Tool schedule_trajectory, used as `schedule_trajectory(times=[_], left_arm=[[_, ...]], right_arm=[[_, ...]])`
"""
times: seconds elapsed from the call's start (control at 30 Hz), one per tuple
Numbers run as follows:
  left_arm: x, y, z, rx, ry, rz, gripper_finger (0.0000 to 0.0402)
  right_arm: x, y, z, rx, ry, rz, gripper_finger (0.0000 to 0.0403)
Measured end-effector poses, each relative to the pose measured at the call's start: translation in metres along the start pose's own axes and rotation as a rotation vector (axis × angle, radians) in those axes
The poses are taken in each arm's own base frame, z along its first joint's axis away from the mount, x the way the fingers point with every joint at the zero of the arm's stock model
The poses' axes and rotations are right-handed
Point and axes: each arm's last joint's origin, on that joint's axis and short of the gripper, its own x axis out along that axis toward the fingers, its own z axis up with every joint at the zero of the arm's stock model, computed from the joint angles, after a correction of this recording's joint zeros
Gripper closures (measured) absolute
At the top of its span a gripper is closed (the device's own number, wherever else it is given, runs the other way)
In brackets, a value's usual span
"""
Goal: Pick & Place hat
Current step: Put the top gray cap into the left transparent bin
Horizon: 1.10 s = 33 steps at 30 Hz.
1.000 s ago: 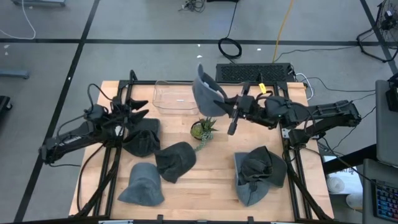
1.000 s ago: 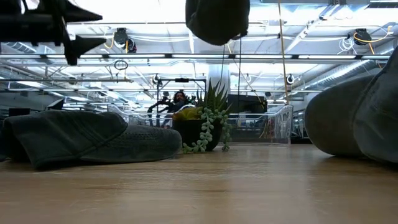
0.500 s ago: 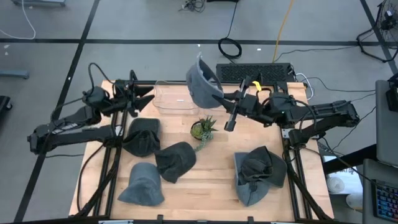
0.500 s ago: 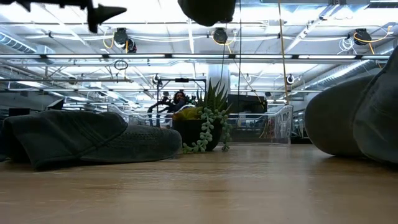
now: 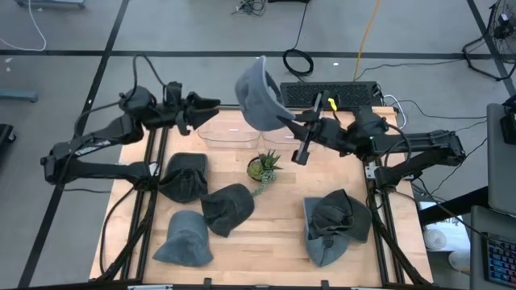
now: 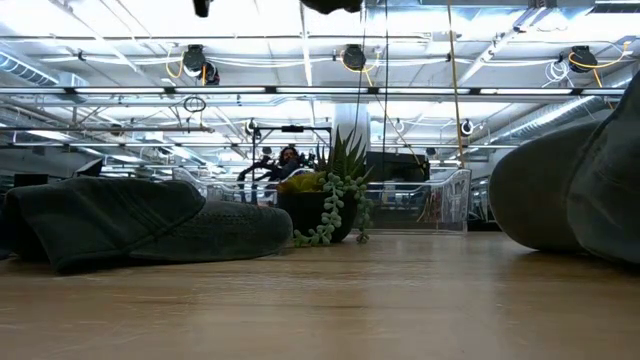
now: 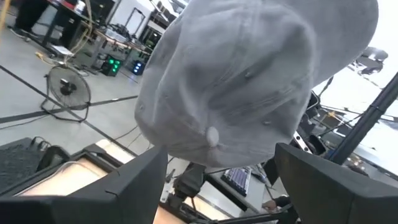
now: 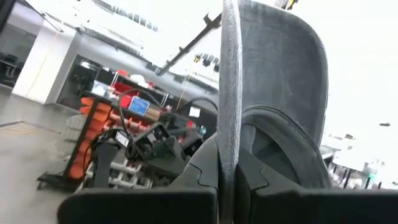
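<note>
A grey cap [image 5: 256,97] hangs in the air over the far side of the table, above a clear plastic bin [image 5: 230,129]. My right gripper [image 5: 284,121] is shut on it. My left gripper [image 5: 214,103] is open, raised to the same height and pointing at the cap's crown from the table's left. In the left wrist view the crown [image 7: 249,81] with its top button fills the space ahead, between and beyond the two spread fingers, apart from them. In the low view only the cap's bottom [image 6: 335,4] shows at the upper edge. My right gripper pinches the cap's brim [image 8: 228,118] between its two fingers, which come roughly level from the table's right. The brim stands edge-on between the fingers and the hollow crown [image 8: 280,143] opens to one side. The cap is lifted clear, tilted on its side.
Several more dark grey hats lie on the wooden table: two at the left [image 5: 184,176] [image 5: 185,240], one in the middle [image 5: 226,208] and a pile at the right [image 5: 334,221]. A small potted plant [image 5: 262,167] stands mid-table. A black mesh-topped box sits behind the far edge.
My right gripper has carried the cap straight up, out of the low view's top. My left arm has risen from above the left hat and swung toward the far edge and toward the cap, staying open.
</note>
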Motion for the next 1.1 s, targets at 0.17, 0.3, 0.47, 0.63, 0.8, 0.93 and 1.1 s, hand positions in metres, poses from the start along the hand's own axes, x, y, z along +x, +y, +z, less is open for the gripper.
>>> schedule_trajectory(times=[0.17, 0.3, 0.47, 0.63, 0.8, 0.93, 1.1], left_arm=[[0.020, 0.001, 0.009, 0.009, 0.013, 0.006, 0.0096], [0.036, 0.005, 0.009, 0.004, 0.054, 0.024, 0.0096], [0.055, 0.003, 0.006, 0.012, 0.088, 0.001, 0.0096], [0.071, 0.004, 0.001, 0.004, 0.116, -0.006, 0.0096], [0.079, -0.001, 0.003, 0.004, 0.056, -0.065, 0.0096], [0.083, -0.002, 0.002, 0.010, 0.037, -0.071, 0.0096], [0.082, -0.002, 0.002, 0.008, 0.038, -0.066, 0.0121]], right_arm=[[0.000, -0.002, 0.003, -0.023, -0.030, -0.017, 0.0403], [0.000, -0.002, 0.004, -0.049, -0.034, -0.019, 0.0403], [0.000, -0.002, 0.003, -0.043, -0.032, -0.018, 0.0403], [0.000, -0.002, 0.003, -0.040, -0.025, -0.014, 0.0403], [0.000, -0.001, 0.003, -0.021, -0.026, -0.013, 0.0403], [0.000, -0.001, 0.003, -0.005, -0.026, -0.013, 0.0403], [0.000, -0.001, 0.003, -0.003, -0.026, -0.013, 0.0403]])
